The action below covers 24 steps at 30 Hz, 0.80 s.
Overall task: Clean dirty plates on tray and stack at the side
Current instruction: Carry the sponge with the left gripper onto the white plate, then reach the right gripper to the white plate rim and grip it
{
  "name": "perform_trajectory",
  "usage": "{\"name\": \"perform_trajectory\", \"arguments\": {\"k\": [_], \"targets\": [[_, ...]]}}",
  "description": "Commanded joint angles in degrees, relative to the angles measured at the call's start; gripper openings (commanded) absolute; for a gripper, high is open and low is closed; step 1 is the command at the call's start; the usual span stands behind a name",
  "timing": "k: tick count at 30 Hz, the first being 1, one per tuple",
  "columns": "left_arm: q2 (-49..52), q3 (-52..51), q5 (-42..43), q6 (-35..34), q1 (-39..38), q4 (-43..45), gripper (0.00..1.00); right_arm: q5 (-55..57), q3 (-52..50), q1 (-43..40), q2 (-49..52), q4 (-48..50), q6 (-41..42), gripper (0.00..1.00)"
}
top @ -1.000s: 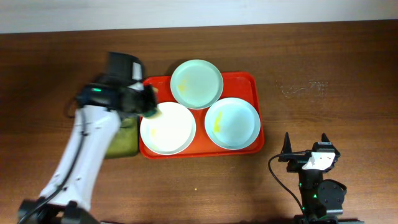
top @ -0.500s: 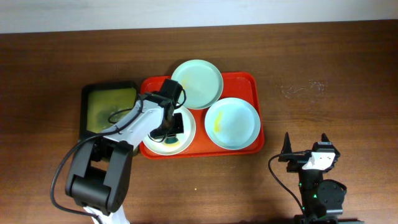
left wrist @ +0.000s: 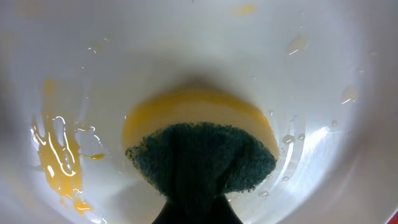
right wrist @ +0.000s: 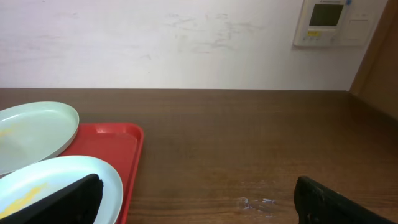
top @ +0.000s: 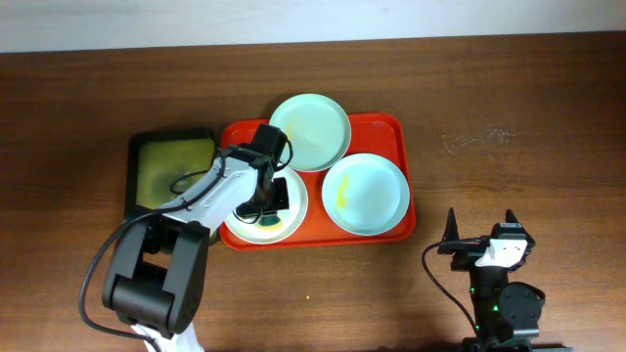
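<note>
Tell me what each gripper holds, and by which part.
Left gripper: a sponge, pinched at its green scouring side, yellow face on the white plate. Right gripper: nothing, open.

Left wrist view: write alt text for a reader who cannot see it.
A sponge, yellow with a dark green scouring face, presses against the wet inside of a white plate, filling the frame. A glossy yellow smear streaks the plate at lower left, and droplets glint at right.
</note>
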Motion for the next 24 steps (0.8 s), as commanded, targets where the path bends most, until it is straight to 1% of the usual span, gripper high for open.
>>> {"name": "perform_trajectory", "arguments": {"k": [1,3,4,7,9,11,12,14,16,17,19,20,21,23,24], "targets": [[0.9,-0.2,-0.79,-0.55,0.0,-0.15,0.0,1.29,-0.42,-0.31,-0.31,-0.13,0.11,0.99],[0.9,-0.2,-0.79,-0.48,0.0,-0.31,0.0,0.15,-0.42,-0.31,-0.31,3.04,0.74,0.99],[0.9,-0.2,-0.79,-0.48,0.0,-0.28,0.0,-3.06,-0.42,-0.31,-0.31,5.51,2.8,0.99],[0.9,-0.2,-0.79,-0.48,0.0,0.11,0.0,-25.42,-0.42,-0.31,-0.31,12.61,14.56,0.99],[0.9,-0.2,-0.76,-0.48,0.0,0.09,0.0,-31.74,-0.42,-0.31,-0.31,20.22,19.89,0.99],[0.9,-0.2,-0.76,-0.48,0.0,-0.09,0.0,-31.71,-0.42,-0.31,-0.31,30.99,25.14,0.99],[0.9,-0.2,-0.79,-0.48,0.0,-0.09,0.0,-31.43,-0.33,-0.31,-0.31,36.74,26.43,0.99],[0.9,-0.2,-0.76,-0.48,0.0,-0.09,0.0,-26.8,2.12,-0.31,-0.31,47.12,28.76,0.99],[0.9,-0.2,-0.74,-0.48,0.0,-0.13,0.0,-22.91,7.34,-0.31,0.02,46.53,28.76,0.99],[0.9,-0.2,-0.76,-0.48,0.0,-0.2,0.0,-21.99,12.46,-0.31,0.96,42.86,27.19,0.99],[0.9,-0.2,-0.76,-0.48,0.0,-0.26,0.0,-22.05,23.32,-0.31,4.48,31.69,22.62,0.99],[0.9,-0.2,-0.76,-0.48,0.0,-0.24,0.0,-22.05,31.56,-0.31,8.07,20.92,20.06,0.99],[0.9,-0.2,-0.76,-0.48,0.0,-0.24,0.0,-22.67,42.95,-0.31,14.36,4.66,16.0,0.99],[0.9,-0.2,-0.76,-0.48,0.0,-0.35,0.0,-23.41,58.18,-0.31,24.65,-17.42,10.47,0.99],[0.9,-0.2,-0.76,-0.48,0.0,-0.35,0.0,-23.41,66.88,-0.31,31.69,-29.7,9.14,0.98]]}}
